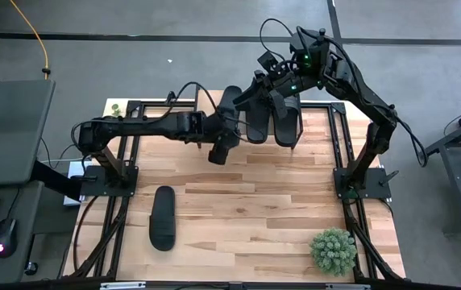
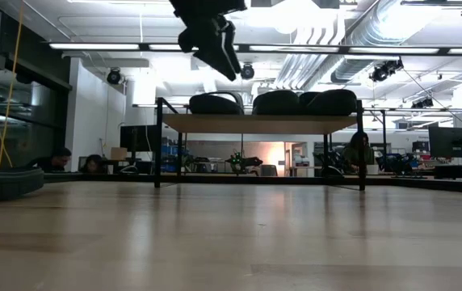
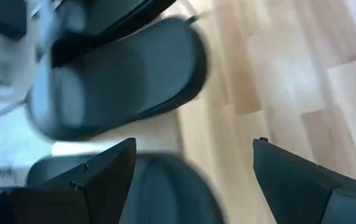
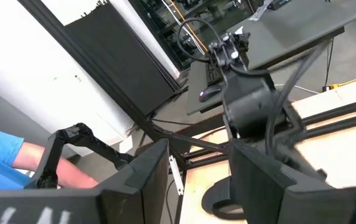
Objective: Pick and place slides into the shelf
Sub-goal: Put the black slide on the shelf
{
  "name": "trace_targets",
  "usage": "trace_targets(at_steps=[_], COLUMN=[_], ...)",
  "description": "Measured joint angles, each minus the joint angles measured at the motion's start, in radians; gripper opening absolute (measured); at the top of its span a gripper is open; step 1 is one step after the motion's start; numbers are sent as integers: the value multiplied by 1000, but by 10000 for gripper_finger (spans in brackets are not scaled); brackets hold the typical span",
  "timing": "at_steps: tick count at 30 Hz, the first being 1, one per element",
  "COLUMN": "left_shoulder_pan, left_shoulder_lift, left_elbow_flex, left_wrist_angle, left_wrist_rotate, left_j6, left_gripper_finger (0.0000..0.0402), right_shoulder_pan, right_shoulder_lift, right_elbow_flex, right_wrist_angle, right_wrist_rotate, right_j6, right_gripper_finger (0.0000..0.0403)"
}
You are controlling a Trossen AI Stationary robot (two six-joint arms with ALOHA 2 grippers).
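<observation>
Both arms matte black, tubular links with chunky rounded joint housings. Left arm (image 1: 146, 127) and right arm (image 1: 359, 84) each sit on a black plate at the frame's edge. Black cables loop loosely off the right arm's upper links; green indicator lights glow near its wrist. Left gripper (image 3: 193, 177): two flat, dark, wedge-shaped fingers (image 3: 106, 171), squared edges, small notch on the inner face. Right gripper (image 4: 196, 180): same broad black fingers, plain inner faces. Behind the left jaws, a blocky black wrist housing.
</observation>
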State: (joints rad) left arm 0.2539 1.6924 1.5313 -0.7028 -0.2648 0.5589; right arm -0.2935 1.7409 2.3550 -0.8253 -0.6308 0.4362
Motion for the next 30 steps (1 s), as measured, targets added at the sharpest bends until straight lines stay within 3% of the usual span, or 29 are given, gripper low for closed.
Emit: trace_targets(at_steps=[11,19,30], left_shoulder_pan=[114,197,279], left_shoulder_lift=[-2,0,11], left_elbow_flex=[191,196,196], left_wrist_angle=[-191,-304,-319], left_wrist_rotate=[12,33,-11], left_j6=[-44,6,62], left_gripper_finger=[298,298,298], right_shoulder_pan=[0,4,35], right_shoulder_lift=[0,0,0], right_elbow_flex=[0,0,0], right_wrist_angle=[-1,-2,-2], right_wrist_rotate=[5,6,6], right_j6=[-35,-23,-19], right_gripper_finger=[158,158,158])
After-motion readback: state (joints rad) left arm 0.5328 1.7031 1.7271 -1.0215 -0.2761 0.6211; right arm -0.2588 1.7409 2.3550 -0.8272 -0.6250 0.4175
